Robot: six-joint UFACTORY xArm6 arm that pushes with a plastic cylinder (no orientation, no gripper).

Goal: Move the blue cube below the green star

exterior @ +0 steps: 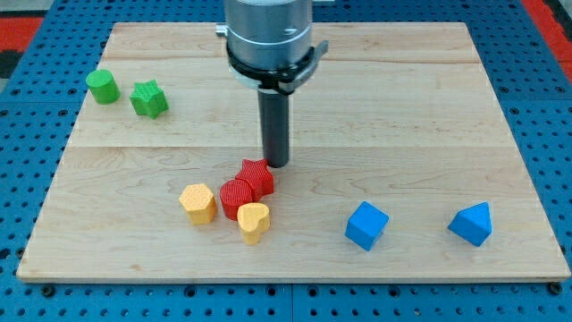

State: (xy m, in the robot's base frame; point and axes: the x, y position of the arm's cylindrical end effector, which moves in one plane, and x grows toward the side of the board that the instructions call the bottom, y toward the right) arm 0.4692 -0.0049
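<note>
We had no pincer on this arm, so there was no open or closed state to tell; it ended in a dark rod, and my tip point(277, 165) stood on the wooden tabletop point(402, 116) near the middle. The tip was just above the red star point(257, 176), very close to its upper right corner; we could not tell if it touched. Against the red star sat a red cylinder point(237, 198), and below it a yellow heart point(254, 222). A yellow block point(198, 203), a hexagon, lay just to the view's left of them.

The blue cube point(366, 224) rested near the view's bottom edge, to the right of the middle, well apart from the tip. A blue triangular block point(471, 224) lay further right. The green star point(149, 98) was far away at the view's upper left, beside a green cylinder point(103, 86).

We could read no writing, label or brand anywhere.
</note>
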